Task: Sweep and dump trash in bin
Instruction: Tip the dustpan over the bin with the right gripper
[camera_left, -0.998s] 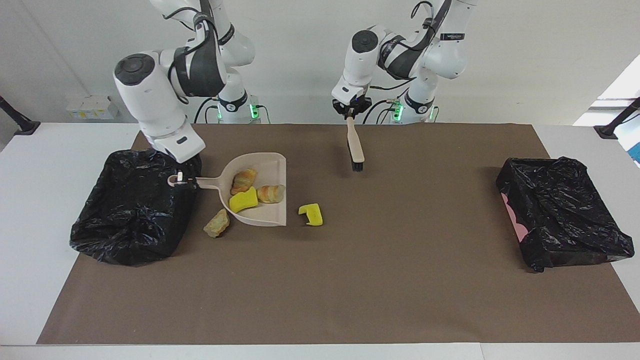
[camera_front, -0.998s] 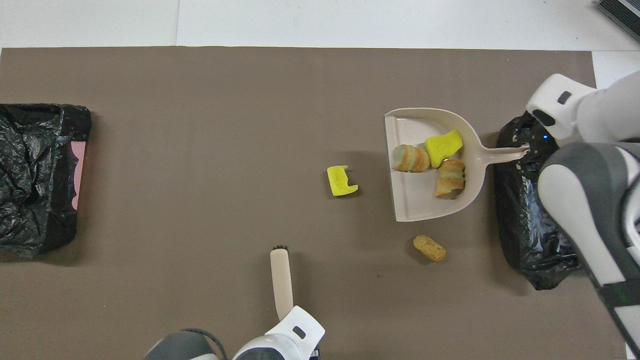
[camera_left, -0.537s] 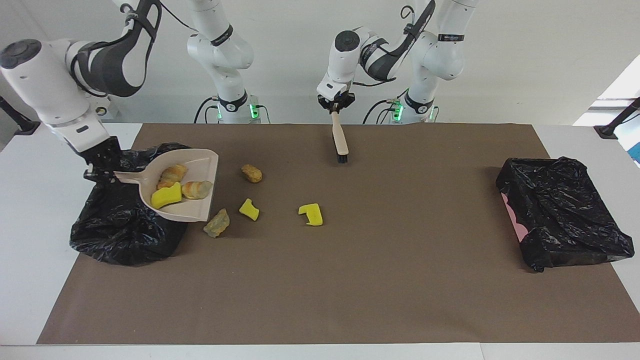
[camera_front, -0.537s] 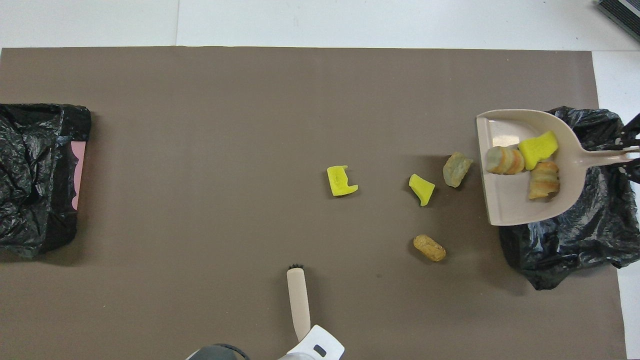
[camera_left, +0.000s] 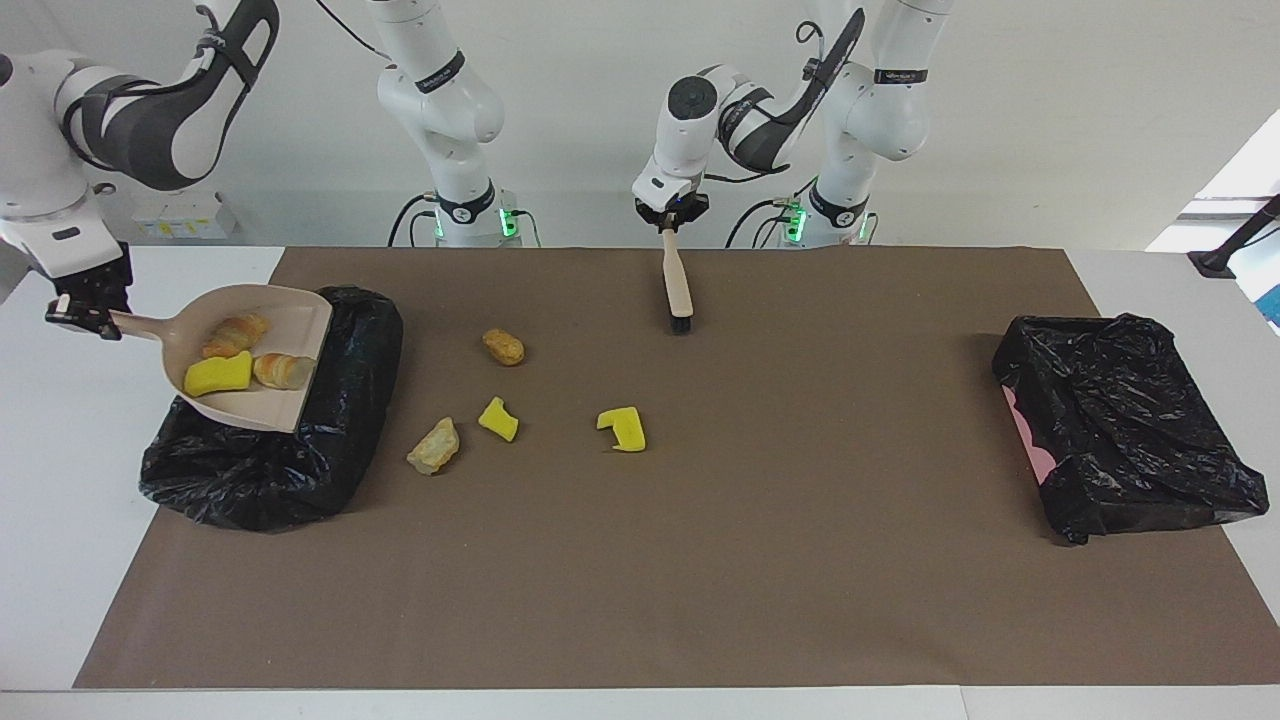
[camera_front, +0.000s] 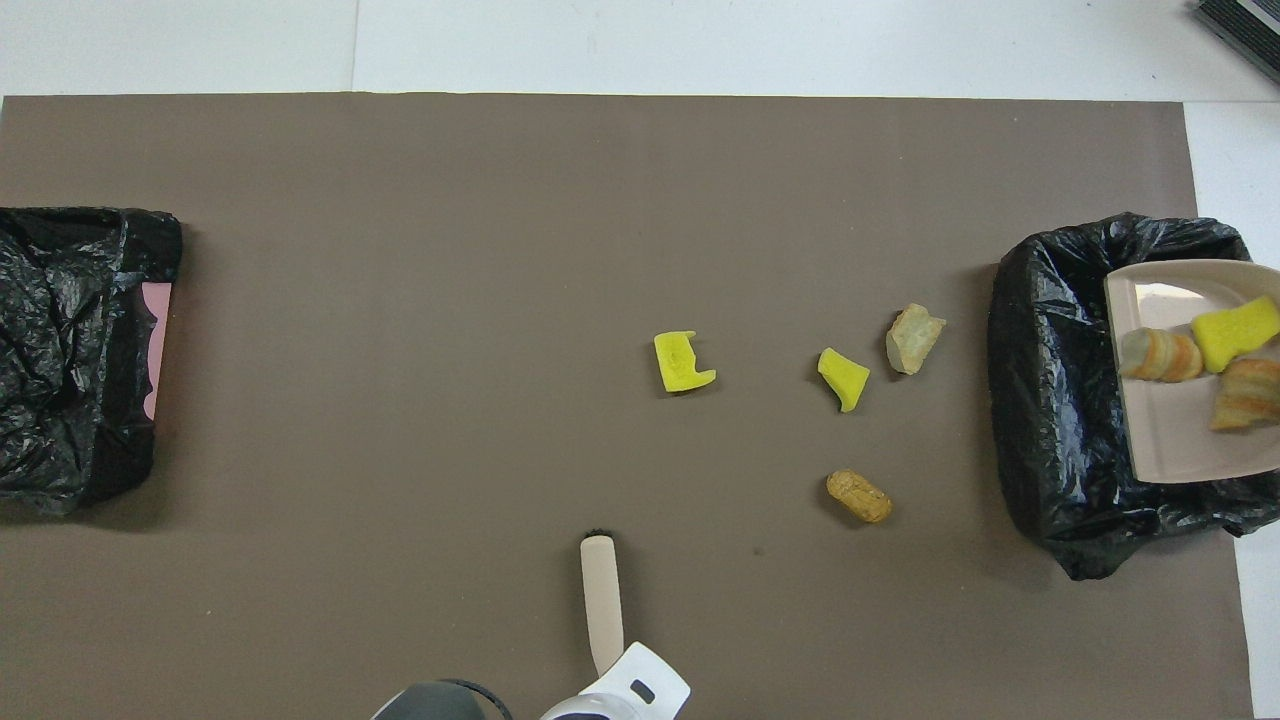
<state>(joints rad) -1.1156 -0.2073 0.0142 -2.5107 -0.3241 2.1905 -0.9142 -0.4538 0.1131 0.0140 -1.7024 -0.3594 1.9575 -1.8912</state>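
My right gripper (camera_left: 85, 310) is shut on the handle of a beige dustpan (camera_left: 270, 405), held tilted in the air over the black-bagged bin (camera_left: 250, 480) at the right arm's end. In the pan (camera_front: 1170, 445) lie a yellow sponge piece (camera_left: 218, 375) and two bread lumps (camera_left: 235, 335) (camera_left: 283, 370). On the mat rest a brown lump (camera_left: 503, 347), a small yellow piece (camera_left: 498, 418), a tan-green lump (camera_left: 433, 446) and a notched yellow piece (camera_left: 622, 428). My left gripper (camera_left: 668, 222) is shut on a brush (camera_left: 678, 285), bristles down over the mat's edge nearest the robots.
A second black-bagged bin (camera_left: 1120, 420) with a pink edge sits at the left arm's end of the brown mat (camera_left: 750, 560). White tabletop borders the mat on all sides but the robots' side.
The right arm lifted the dustpan off the mat and carried it out over the bin, uncovering scraps on the mat. The left gripper drew the brush slightly toward the robots.
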